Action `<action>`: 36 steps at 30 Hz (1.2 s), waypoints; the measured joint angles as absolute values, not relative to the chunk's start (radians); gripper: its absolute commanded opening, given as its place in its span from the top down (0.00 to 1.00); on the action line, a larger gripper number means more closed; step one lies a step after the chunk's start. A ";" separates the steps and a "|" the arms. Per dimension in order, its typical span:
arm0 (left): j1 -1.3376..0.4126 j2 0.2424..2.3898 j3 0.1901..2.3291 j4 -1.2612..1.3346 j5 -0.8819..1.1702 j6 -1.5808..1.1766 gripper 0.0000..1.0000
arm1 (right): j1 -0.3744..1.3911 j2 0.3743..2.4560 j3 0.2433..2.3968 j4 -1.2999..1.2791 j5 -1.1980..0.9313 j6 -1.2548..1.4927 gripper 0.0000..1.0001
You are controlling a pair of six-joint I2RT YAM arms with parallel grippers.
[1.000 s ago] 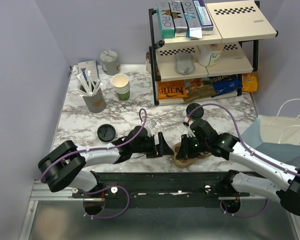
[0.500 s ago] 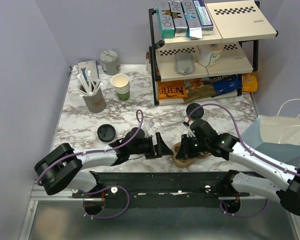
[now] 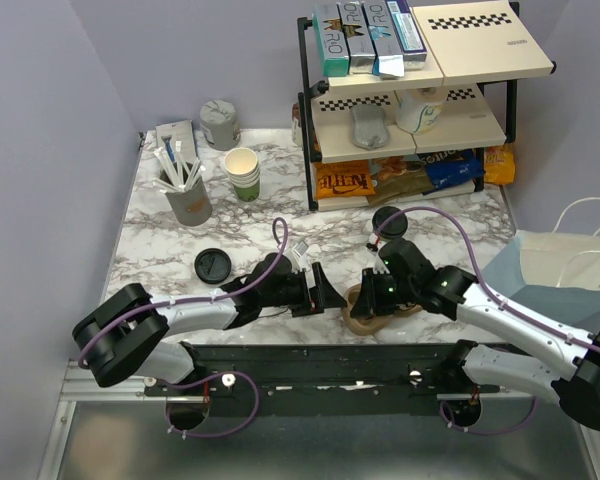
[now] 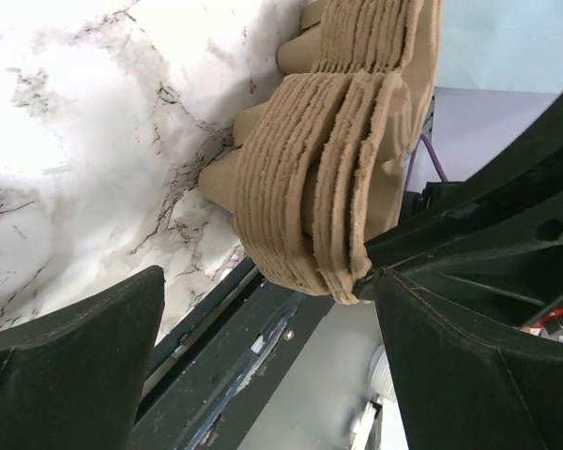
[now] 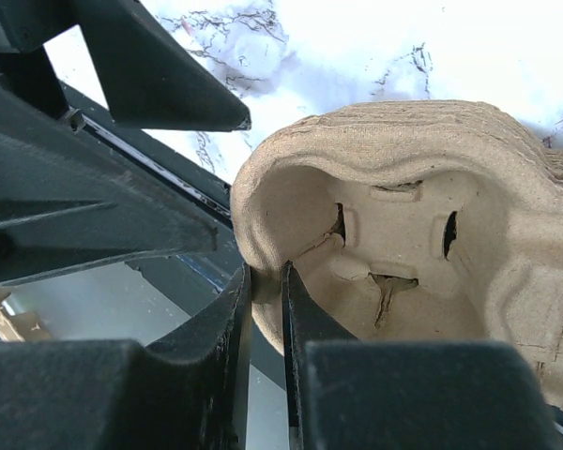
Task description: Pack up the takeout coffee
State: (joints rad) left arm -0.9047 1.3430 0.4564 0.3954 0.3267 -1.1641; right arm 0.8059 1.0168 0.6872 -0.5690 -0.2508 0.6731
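In the top view, the stack of pulp carriers (image 3: 358, 320) is largely covered by the right claw (image 3: 370, 297), and the paper bag (image 3: 550, 272) is cut off by the right edge. In both wrist views the stack is cropped by the frame.

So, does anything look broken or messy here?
A little. The stack of cardboard cup trays sits at the near edge of the marble table, its rim pinched by the right gripper, and its edges look ragged. A loose black lid lies alone, with no cup.
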 measured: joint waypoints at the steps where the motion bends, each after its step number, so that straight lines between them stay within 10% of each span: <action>1: -0.904 1.347 0.458 0.395 0.327 -1.164 0.03 | 0.806 1.016 0.687 -0.569 -0.250 0.675 0.90; 36: -0.897 1.523 0.484 0.489 0.387 -1.208 0.07 | 0.804 0.984 0.682 -0.531 -0.258 0.636 0.89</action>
